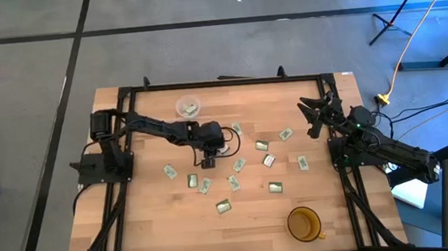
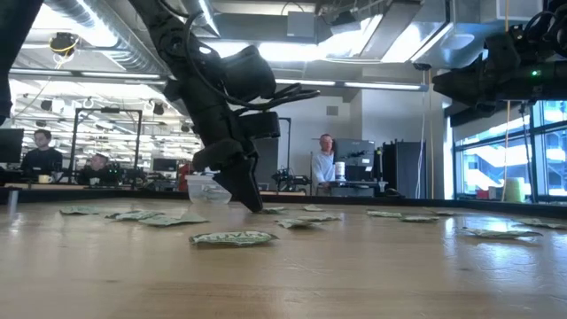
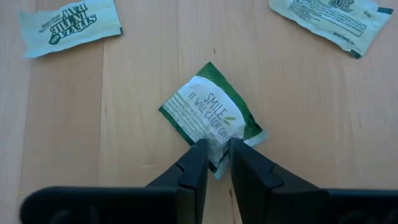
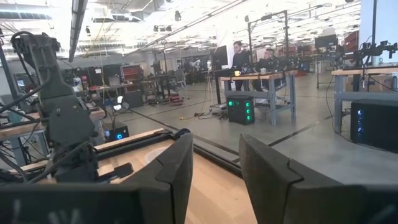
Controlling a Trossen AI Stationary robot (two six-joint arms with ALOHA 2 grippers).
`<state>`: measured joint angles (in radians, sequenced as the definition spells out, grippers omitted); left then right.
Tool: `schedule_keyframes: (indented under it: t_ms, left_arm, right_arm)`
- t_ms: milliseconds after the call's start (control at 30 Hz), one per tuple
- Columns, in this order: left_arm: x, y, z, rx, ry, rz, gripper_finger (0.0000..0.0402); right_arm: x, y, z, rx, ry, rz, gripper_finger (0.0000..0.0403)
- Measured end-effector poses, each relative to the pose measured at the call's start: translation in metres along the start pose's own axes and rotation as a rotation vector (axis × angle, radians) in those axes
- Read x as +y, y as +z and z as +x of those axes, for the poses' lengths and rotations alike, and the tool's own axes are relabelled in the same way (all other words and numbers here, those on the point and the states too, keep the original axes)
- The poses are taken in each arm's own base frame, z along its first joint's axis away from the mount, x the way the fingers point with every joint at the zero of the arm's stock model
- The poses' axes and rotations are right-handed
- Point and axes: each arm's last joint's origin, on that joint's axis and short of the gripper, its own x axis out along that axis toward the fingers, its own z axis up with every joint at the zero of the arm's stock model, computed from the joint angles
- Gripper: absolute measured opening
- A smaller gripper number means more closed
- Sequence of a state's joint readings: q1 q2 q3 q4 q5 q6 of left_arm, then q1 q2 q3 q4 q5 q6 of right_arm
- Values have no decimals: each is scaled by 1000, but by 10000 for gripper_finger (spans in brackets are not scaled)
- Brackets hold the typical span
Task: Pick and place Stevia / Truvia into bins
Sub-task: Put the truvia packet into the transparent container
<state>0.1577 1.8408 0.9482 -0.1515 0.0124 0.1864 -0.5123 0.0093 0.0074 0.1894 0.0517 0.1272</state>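
Two arms over a wooden table [image 1: 152, 237], and only one is busy. Biggest item on the boards is the amber cup [image 1: 303, 223] near the front edge on the right side. Then the small clear cup [image 1: 188, 107], up by the far edge, with a sachet or two already inside. The right gripper [image 1: 314, 111] waits lifted at the table's far right corner, fingers [image 4: 177, 168] spread apart, nothing between them. The left gripper [image 3: 214, 152] is down at the table's middle, tips on the wood, fingers [image 3: 194, 163] pinching the corner of a green-and-white sachet [image 3: 208, 115] that lies flat. And the other Stevia sachets [image 1: 274, 188] lie scattered across the middle of the table, one [image 3: 68, 26] nearby, another [image 3: 329, 18] just beyond.
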Motion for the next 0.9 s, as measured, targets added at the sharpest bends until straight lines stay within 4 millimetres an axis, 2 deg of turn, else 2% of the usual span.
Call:
schedule_keyframes:
  t_ms: [200,433,567,733,900]
  left_arm:
    - [0,-1,1,3,-1,2,10]
    - [1,-1,-11,6,14,9,4]
    - [7,11,-43,-58,76,-22,4]
    - [27,12,-88,-62,255,-210,3]
    - [52,-3,-125,-33,364,-363,3]
  right_arm:
    - [0,0,0,0,0,-1,134]
    - [0,0,0,0,0,-1,134]
    - [0,0,0,0,0,-1,134]
    - [0,0,0,-1,0,-1,134]
    - [0,0,0,0,-1,-1,134]
